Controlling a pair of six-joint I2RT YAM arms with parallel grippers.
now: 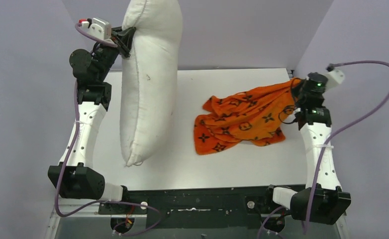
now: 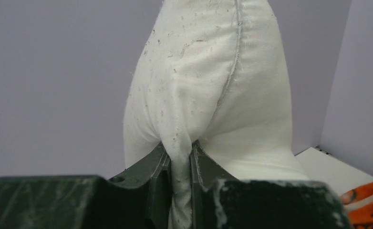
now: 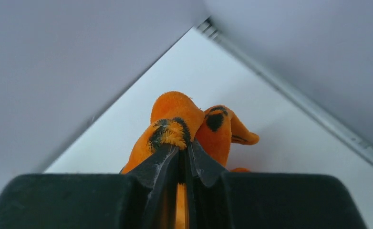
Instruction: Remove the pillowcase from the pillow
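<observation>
Left wrist view is showing the left gripper [image 2: 180,155] with its jaws nearly closed. They are pinching a twisted tuck of white fabric at one end of the pillow [image 2: 208,81], which is bulging upward through the middle of the frame. Top external view is showing that pillow hanging lengthwise from this grip in the upper left, its lower corner pointing down toward the white table [image 1: 192,169]. Whether that corner is touching the surface I cannot tell.

Right wrist view is showing the right gripper [image 3: 184,152] with its jaws pressing almost together on a bunched fold of the pillowcase [image 3: 175,112], orange plush with black motifs poking out above the fingertips. From above, the pillowcase is lying crumpled on the table in the right half of the frame, one edge rising to the right gripper. It is sitting well apart from the pillow, so the cover is looking fully off.

The pillow is appearing light but bulky and squashy, so a seamed corner is probably offering the firmest hold. The pillowcase is appearing limp, light and fuzzy rather than slippery, folding wherever pinched, so a hem or corner is likely suiting it best.
</observation>
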